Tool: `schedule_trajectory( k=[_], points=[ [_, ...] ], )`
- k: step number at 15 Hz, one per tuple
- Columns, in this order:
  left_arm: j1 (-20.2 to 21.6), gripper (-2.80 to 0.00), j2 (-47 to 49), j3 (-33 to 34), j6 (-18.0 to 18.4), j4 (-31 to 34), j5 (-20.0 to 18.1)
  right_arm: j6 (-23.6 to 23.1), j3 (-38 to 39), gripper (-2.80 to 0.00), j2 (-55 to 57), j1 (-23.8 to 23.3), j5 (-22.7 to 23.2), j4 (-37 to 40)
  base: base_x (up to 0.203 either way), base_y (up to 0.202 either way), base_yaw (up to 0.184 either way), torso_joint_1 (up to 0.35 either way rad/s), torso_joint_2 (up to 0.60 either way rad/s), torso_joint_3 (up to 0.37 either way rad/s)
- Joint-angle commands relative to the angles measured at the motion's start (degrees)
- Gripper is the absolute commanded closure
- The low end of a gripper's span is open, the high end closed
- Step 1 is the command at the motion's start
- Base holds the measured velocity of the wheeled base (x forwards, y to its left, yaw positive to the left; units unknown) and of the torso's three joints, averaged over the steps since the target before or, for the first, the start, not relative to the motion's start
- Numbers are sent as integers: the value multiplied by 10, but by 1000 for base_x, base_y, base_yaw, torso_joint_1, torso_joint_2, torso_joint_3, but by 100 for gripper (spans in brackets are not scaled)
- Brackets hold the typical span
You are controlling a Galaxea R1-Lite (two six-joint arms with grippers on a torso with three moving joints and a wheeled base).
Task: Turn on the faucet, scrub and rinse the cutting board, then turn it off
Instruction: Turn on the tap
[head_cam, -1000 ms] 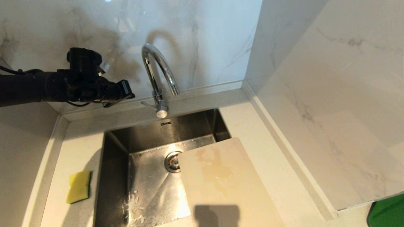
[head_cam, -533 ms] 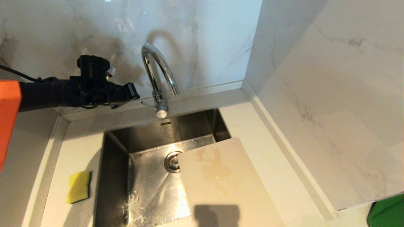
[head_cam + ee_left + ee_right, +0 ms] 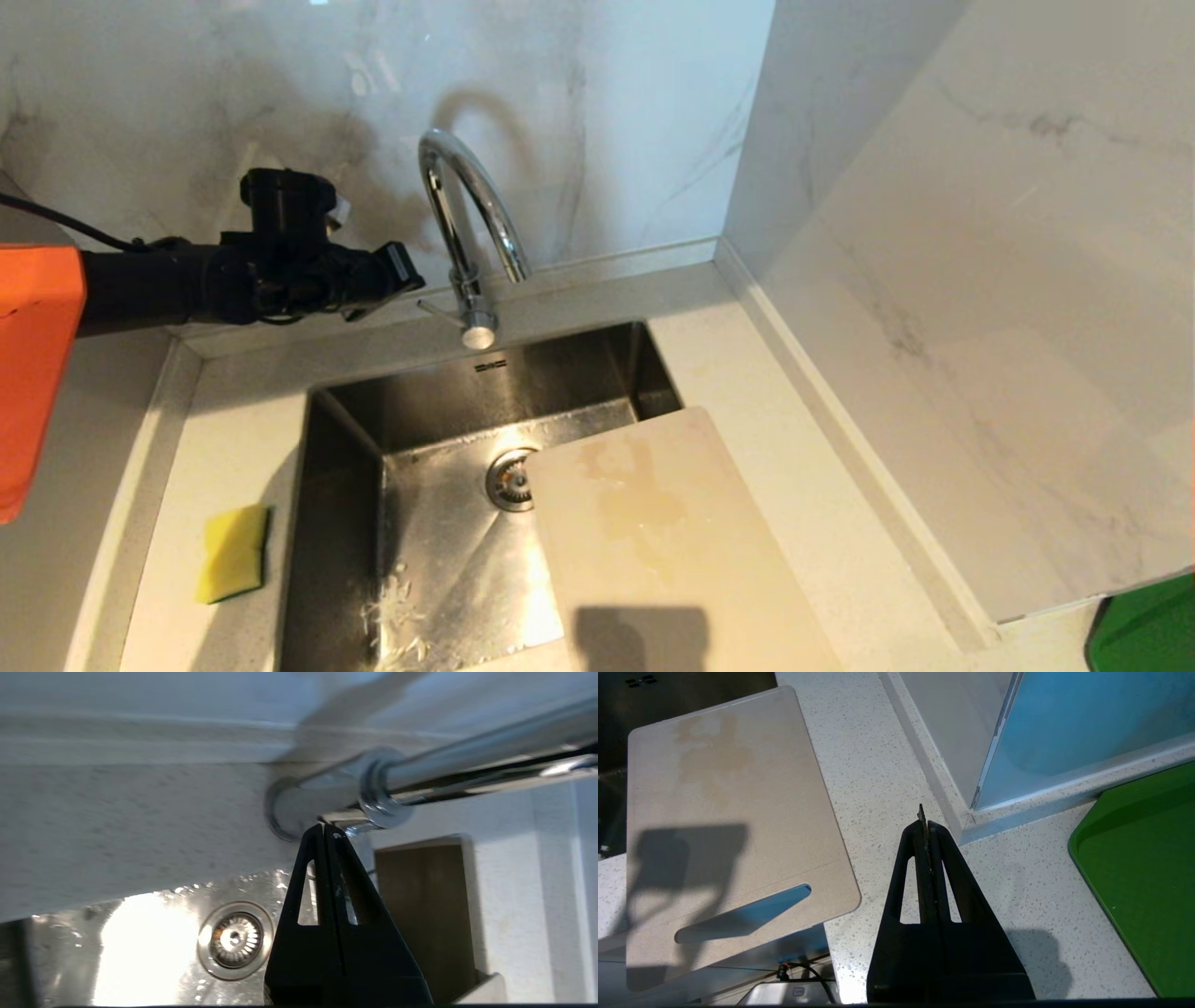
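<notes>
The chrome faucet [image 3: 471,210] rises behind the sink, its small side lever [image 3: 441,311] pointing left and a round knob [image 3: 479,332] at the front of its base. My left gripper [image 3: 409,271] reaches in from the left, shut and empty. Its tips [image 3: 324,829] are right beside the faucet base [image 3: 292,809], close to the lever; contact cannot be told. The cream cutting board [image 3: 658,546] with tan stains lies over the sink's right side and the counter. My right gripper [image 3: 924,822] hangs shut above the counter beside the board [image 3: 724,812], outside the head view.
A yellow sponge [image 3: 233,553] lies on the counter left of the steel sink [image 3: 341,523], whose drain [image 3: 509,479] is uncovered. Marble walls close the back and right. A green tray [image 3: 1143,858] sits at the near right corner.
My left arm has moved right and slightly down, bringing the shut gripper close to the faucet's lever. Nothing else has moved.
</notes>
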Motion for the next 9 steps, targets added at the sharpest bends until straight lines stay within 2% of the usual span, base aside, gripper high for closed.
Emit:
schedule_trajectory(
  k=[1, 5, 6, 7, 8, 9],
  points=[
    [-6, 0, 2, 0, -10, 0, -1, 0, 0, 0, -1, 0, 0, 0, 0, 0, 0, 0, 0, 0],
    [-18, 0, 3, 0, -14, 1, -1, 0, 0, 0, -1, 0, 0, 0, 0, 0, 0, 0, 0, 0],
    [-18, 0, 3, 0, -14, 1, -1, -22, 0, 0, -1, 0, 0, 0, 0, 0, 0, 0, 0, 0],
    [-18, 0, 3, 1, -15, 2, -1, -88, 0, 0, -1, 0, 0, 0, 0, 0, 0, 0, 0, 0],
    [-18, 0, 3, 1, -15, 3, -1, -210, 0, 0, -1, 0, 0, 0, 0, 0, 0, 0, 0, 0],
    [-17, 0, 2, 0, -14, 4, -1, -384, 0, 0, -1, 0, 0, 0, 0, 0, 0, 0, 0, 0]
  ],
)
